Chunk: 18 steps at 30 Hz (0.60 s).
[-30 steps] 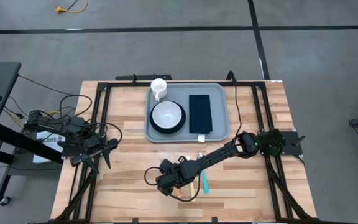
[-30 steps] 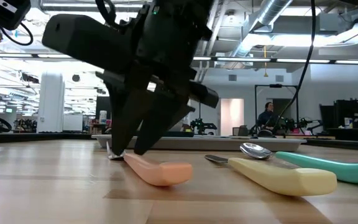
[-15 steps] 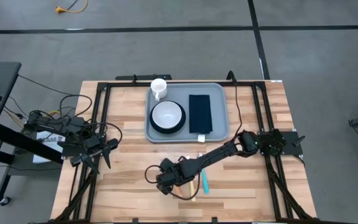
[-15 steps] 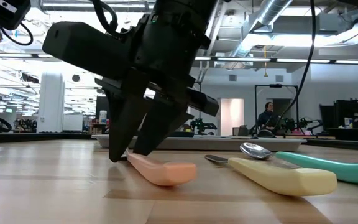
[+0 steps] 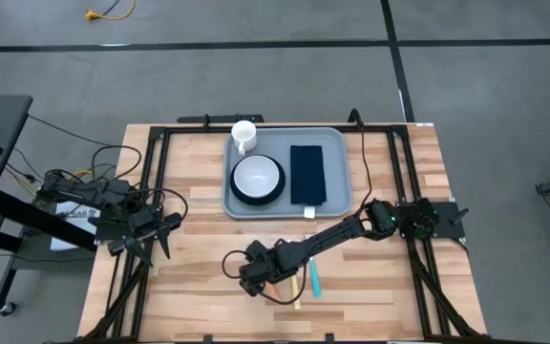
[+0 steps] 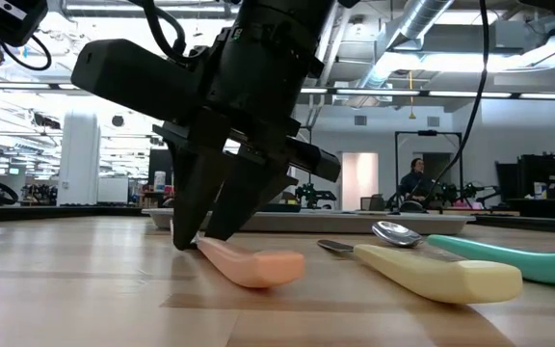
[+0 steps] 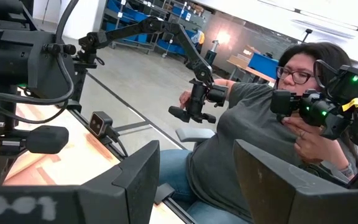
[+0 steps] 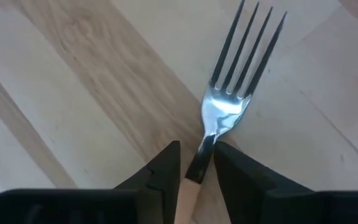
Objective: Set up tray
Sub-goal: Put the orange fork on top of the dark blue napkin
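Note:
The grey-blue tray (image 5: 337, 203) lies at the table's far middle. It carries a dark plate with a white bowl (image 5: 257, 176) and a black rectangular cloth (image 5: 307, 174); a white mug (image 5: 243, 135) stands at its far left corner. A fork (image 8: 235, 74) with a salmon handle (image 6: 253, 265) lies flat on the wood near the table's near edge. My right gripper (image 5: 259, 276) points down over it, closing on its neck. My left gripper (image 5: 160, 229) waits open at the table's left edge, also seen in its own wrist view (image 7: 197, 186). My right gripper is closing around the fork at its metal neck (image 8: 199, 163), between the tines and the salmon handle. One finger (image 8: 166, 171) stands on each side of it. The fingers come from above, slanting, and lie across the fork. The handle (image 6: 258, 267) rests on the table.
A cream-handled utensil (image 6: 441, 272) and a teal-handled spoon (image 6: 518, 258) lie just right of the fork. Black frame rails (image 5: 151, 191) run along the table's left and right sides. A person (image 7: 260, 137) sits beyond the table's near edge. Bare wood lies between tray and cutlery.
My right gripper's fingers have closed in on the fork's neck, and the gripper has settled a little lower over it. The fork has slid slightly along the table toward the spoon, its handle staying flat on the wood.

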### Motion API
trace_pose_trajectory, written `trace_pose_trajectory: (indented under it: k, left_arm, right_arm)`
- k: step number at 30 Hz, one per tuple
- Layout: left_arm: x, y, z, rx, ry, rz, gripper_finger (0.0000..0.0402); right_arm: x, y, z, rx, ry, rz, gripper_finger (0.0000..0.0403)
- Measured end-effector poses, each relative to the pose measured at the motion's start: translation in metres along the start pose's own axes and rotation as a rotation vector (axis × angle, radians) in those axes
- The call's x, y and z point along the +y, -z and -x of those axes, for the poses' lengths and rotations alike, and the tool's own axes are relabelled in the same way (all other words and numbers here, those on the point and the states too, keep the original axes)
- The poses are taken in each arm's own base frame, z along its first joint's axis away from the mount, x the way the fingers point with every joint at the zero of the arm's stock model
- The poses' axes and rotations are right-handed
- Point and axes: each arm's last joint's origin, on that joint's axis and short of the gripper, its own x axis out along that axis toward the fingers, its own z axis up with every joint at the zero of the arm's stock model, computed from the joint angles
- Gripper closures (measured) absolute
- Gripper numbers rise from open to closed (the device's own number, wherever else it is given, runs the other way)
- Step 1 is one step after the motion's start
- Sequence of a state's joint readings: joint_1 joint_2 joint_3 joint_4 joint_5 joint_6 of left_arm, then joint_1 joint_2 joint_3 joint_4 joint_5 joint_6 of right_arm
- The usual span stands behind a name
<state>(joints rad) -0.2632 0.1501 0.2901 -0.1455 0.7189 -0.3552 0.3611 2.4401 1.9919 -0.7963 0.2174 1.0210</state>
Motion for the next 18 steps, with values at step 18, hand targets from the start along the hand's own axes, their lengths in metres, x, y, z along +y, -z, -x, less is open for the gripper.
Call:
trace_pose_trajectory:
  k: [18]
  left_arm:
    - [0.0000, 0.0000, 0.0000, -0.001, 0.000, -0.001, 0.0209]
  right_arm:
    - [0.0011, -0.0025, -0.0015, -0.009, -0.023, -0.021, 0.0397]
